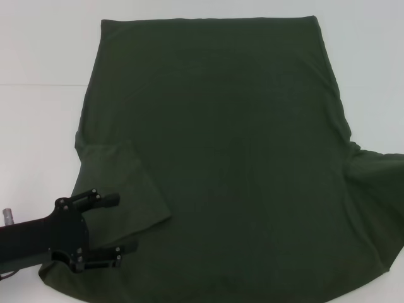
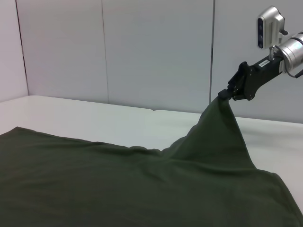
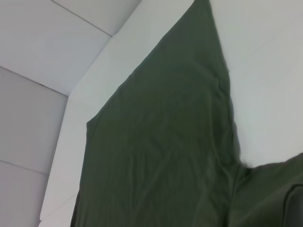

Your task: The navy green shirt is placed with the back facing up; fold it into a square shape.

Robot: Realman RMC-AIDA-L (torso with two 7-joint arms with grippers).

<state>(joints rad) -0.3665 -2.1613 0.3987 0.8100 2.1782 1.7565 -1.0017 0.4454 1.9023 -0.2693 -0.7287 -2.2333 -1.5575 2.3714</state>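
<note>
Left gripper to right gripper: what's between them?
Only the navy green shirt. The left wrist view shows it spanning the table up to the right gripper, shut on a lifted sleeve; the left gripper is over the opposite sleeve.

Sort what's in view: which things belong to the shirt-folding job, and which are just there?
Part of the job:
- navy green shirt, spread on the table, plain side up
- left gripper, open over the shirt's near left corner
- right gripper, shut on the shirt's right sleeve, lifting it

Just there:
- white table
- grey wall panels
</note>
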